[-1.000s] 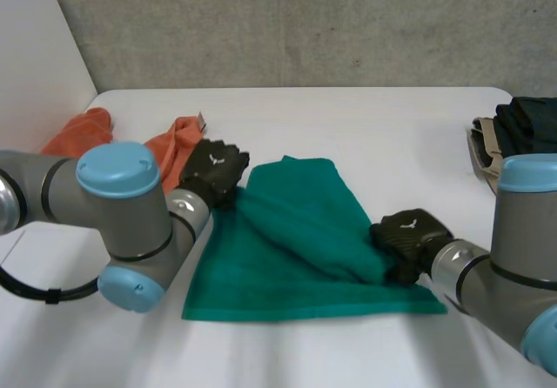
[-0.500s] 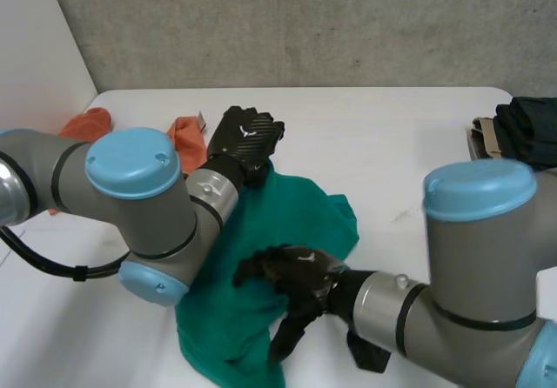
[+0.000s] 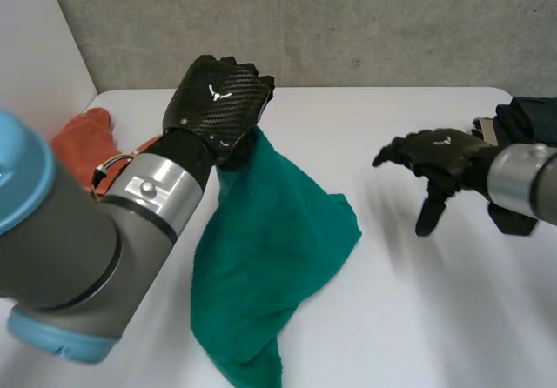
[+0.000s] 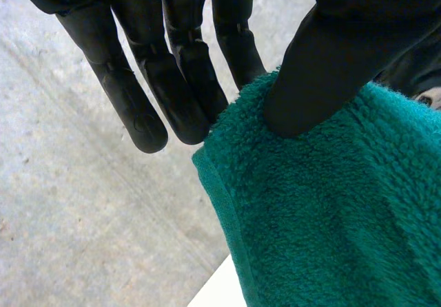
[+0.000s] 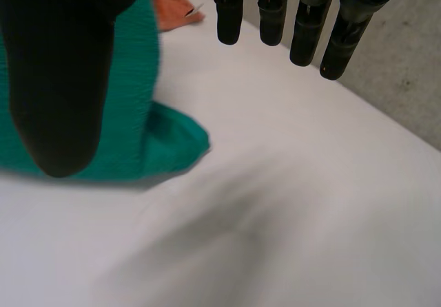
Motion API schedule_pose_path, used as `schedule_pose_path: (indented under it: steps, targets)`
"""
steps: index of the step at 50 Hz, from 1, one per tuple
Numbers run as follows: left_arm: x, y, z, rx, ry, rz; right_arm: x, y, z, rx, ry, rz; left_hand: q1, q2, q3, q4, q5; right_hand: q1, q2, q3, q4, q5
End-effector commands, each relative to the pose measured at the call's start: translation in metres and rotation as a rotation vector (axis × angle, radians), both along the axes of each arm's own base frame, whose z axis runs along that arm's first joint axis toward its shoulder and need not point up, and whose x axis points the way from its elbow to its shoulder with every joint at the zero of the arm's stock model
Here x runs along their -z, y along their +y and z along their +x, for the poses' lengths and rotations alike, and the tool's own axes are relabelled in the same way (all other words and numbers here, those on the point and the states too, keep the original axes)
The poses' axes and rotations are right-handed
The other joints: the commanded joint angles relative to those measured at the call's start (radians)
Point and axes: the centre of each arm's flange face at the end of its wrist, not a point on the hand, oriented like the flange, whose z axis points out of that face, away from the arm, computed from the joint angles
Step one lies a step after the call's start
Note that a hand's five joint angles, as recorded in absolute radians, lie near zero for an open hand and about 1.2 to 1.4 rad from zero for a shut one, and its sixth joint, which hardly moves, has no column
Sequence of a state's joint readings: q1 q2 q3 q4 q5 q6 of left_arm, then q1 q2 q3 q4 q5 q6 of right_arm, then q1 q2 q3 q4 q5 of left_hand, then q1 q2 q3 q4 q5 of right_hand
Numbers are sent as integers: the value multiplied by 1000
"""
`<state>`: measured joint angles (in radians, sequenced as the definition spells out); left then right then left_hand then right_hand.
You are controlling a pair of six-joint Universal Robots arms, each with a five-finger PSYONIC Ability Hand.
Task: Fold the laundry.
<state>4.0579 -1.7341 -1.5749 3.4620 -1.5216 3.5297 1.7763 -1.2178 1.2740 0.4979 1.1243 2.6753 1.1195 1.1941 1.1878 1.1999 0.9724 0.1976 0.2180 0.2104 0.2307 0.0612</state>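
The left hand [image 3: 218, 105] is raised above the back of the tabletop [image 3: 418, 310] and grips a green towel [image 3: 270, 249] by its top end. In the left wrist view the thumb [image 4: 324, 66] presses down on the fluffy edge of the towel [image 4: 324, 217] and pinches it against the straight fingers [image 4: 182, 93], whose tips reach just past the cloth. The towel hangs from this pinch in a loose, bunched drape. Its lower part spreads out on the tabletop, with one lobe pointing toward the right hand and a narrow tail near the front edge.

The right hand [image 3: 439, 157] hovers over the right side of the tabletop, well apart from the towel. Its fingers [image 5: 303, 32] are open, straight and spread, and they hold nothing. In the right wrist view the towel [image 5: 148, 100] lies beyond the thumb [image 5: 58, 80], not touching it.

An orange cloth [image 3: 83, 136] lies on the tabletop behind the left arm. A pile of dark clothes [image 3: 531, 114] sits at the far right edge.
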Motion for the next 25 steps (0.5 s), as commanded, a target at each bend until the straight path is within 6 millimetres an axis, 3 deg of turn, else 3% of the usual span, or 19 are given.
schedule_pose_path:
  steps: [1, 6, 14, 17, 18, 19, 21, 22, 24, 25]
  targets:
    - [-5, 25, 2, 41, 2, -11, 42, -27, 39, -79, -41, -14, 277, 202, 209, 196, 249, -23, -44, -36, -56, -61]
    - [-4, 26, 2, 44, -2, -8, 79, -30, 63, -149, -35, 55, 277, 202, 209, 196, 249, -23, -44, -36, -56, -61]
    - [-6, 19, -1, 36, 6, -22, 109, -20, 83, -215, -36, 129, 277, 202, 209, 196, 249, -23, -44, -36, -56, -61]
    - [-9, 14, -4, 34, 15, -34, 113, -28, 85, -197, -34, 108, 277, 202, 209, 196, 249, 522, 502, 509, 489, 484]
    - [-9, 10, -7, 38, 15, -38, 110, -39, 86, -156, -37, 69, 277, 202, 209, 196, 249, 1077, 1056, 1064, 1044, 1039]
    - [-10, 7, -9, 38, 17, -42, 107, -46, 87, -124, -42, 38, 277, 202, 209, 196, 249, 1197, 1177, 1185, 1164, 1159]
    - [-11, 1, -13, 38, 21, -53, 97, -63, 88, -53, -71, -40, 277, 202, 209, 196, 249, 1199, 1178, 1186, 1166, 1161]
    - [-17, -8, -18, 35, 35, -83, 81, -78, 89, 6, -117, -139, 277, 202, 209, 196, 249, 1199, 1178, 1186, 1166, 1161]
    - [-24, -23, -21, 17, 45, -123, 66, -89, 89, 55, -162, -239, 277, 202, 209, 196, 249, 1199, 1178, 1186, 1166, 1161]
    - [-29, -31, -21, 2, 51, -148, 37, -99, 88, 95, -231, -363, 277, 202, 209, 196, 249, 1199, 1178, 1186, 1166, 1161]
